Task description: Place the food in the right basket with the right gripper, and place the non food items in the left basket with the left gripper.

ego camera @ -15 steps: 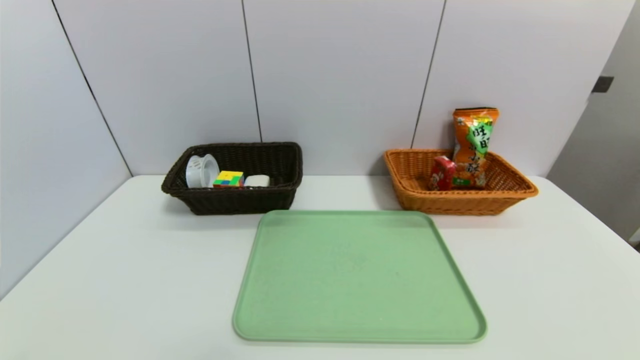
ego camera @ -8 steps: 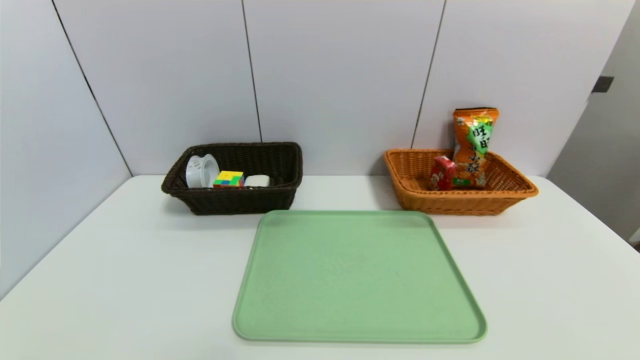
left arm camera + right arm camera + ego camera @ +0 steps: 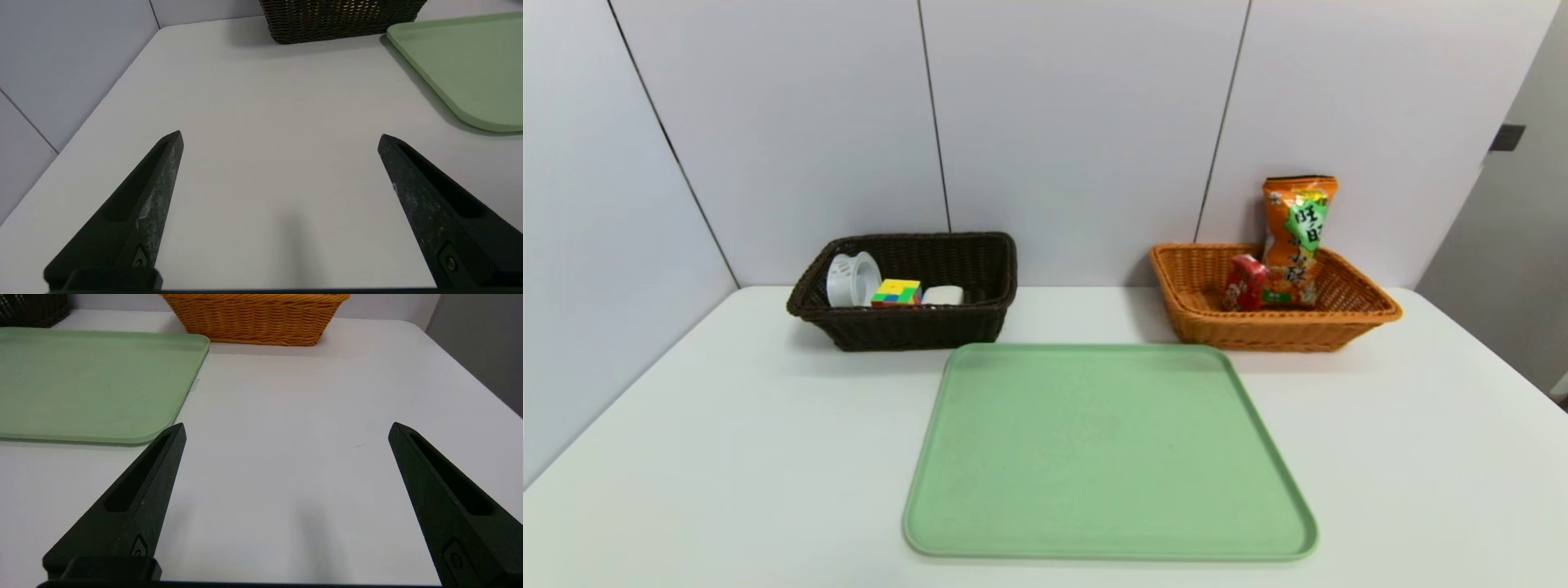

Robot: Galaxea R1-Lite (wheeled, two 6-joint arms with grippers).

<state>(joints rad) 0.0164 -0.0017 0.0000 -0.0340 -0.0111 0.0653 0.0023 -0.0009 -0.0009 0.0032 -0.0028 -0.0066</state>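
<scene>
1. A green tray [image 3: 1107,453] lies flat at the middle of the white desk [image 3: 727,457]; it serves as the landmark below, and nothing rests on it.
2. The left basket [image 3: 907,325], dark brown wicker, stands just beyond the tray's far left corner. Inside it sit a white ring roll [image 3: 851,279], a multicoloured puzzle cube [image 3: 896,292] and a white rounded block [image 3: 943,295] (all three side by side along the basket's front wall).
3. The right basket [image 3: 1270,331], orange-tan wicker, stands just beyond the tray's far right corner. An orange snack bag [image 3: 1297,237] stands upright in it, top well above the rim; a small red packet [image 3: 1245,282] leans just beside the bag.
4. The left gripper [image 3: 280,136] hovers over bare desk to the left of the tray, jaws released and spread wide, grasping nothing.
5. The right gripper [image 3: 286,428] hovers over bare desk to the right of the tray, near its front corner, jaws likewise released, nothing between them.
</scene>
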